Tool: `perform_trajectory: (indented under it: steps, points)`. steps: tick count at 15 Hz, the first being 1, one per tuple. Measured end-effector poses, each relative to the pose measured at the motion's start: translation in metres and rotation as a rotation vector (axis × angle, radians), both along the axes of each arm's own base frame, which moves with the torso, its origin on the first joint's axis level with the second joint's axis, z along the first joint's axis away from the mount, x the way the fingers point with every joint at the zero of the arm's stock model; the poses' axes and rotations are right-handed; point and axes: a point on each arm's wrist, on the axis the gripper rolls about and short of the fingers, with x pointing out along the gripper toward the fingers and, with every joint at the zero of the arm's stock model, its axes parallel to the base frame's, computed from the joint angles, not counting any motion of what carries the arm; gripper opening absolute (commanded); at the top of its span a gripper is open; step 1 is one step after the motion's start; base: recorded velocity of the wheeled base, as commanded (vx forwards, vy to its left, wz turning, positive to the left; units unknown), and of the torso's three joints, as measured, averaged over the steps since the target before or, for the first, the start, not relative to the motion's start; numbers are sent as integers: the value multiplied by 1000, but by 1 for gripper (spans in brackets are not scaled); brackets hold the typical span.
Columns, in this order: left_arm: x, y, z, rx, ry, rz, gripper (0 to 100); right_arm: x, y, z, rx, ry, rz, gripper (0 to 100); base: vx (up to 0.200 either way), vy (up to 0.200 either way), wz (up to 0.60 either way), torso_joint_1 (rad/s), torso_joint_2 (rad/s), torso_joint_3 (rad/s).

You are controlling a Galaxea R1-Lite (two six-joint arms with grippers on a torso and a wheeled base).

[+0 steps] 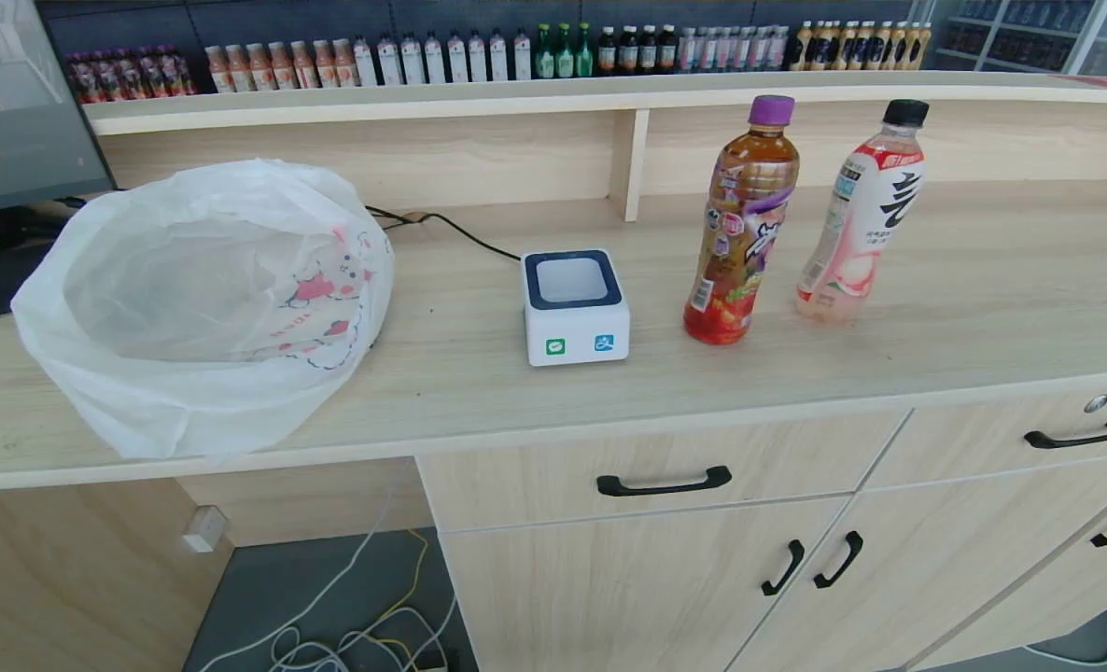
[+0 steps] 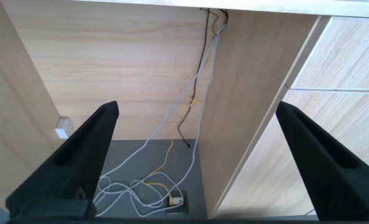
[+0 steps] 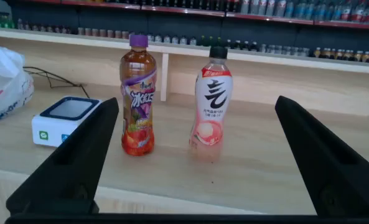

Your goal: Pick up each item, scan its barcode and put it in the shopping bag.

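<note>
Two bottles stand upright on the wooden counter (image 1: 983, 308): a purple-capped tea bottle (image 1: 742, 224) (image 3: 138, 94) and, to its right, a black-capped pink-and-white bottle (image 1: 860, 215) (image 3: 212, 104). A white barcode scanner (image 1: 575, 305) (image 3: 65, 119) sits left of them at the counter's middle. A white plastic shopping bag (image 1: 203, 299) (image 3: 5, 84) lies open-mouthed at the counter's left. My right gripper (image 3: 196, 163) is open, in front of the counter and level with the bottles, holding nothing. My left gripper (image 2: 196, 162) is open, below the counter top, facing the cabinet gap.
A black cable (image 1: 441, 229) runs from behind the scanner toward the bag. A raised ledge and divider (image 1: 628, 159) back the counter. Drawers with black handles (image 1: 664, 483) are below. Loose wires (image 2: 165, 180) lie on the floor in the cabinet gap. A monitor (image 1: 21, 103) stands at far left.
</note>
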Motion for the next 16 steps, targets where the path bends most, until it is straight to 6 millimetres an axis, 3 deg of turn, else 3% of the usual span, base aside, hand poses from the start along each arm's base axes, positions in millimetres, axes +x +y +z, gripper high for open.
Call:
perform_trajectory:
  steps: [3, 6, 12, 16]
  points:
    - [0, 0, 0, -2, -1, 0, 100, 38, 9, 8, 70, -53, -42, 100, 0, 0, 0, 0, 0, 0]
    - [0, 0, 0, -3, 0, 0, 100, 59, 17, -1, 72, 3, -47, 100, 0, 0, 0, 0, 0, 0]
    - [0, 0, 0, -3, 0, 0, 100, 81, 34, -34, 24, 151, 5, 100, 0, 0, 0, 0, 0, 0]
    - [0, 0, 0, -3, 0, 0, 100, 89, 38, -42, 15, 187, 19, 100, 0, 0, 0, 0, 0, 0]
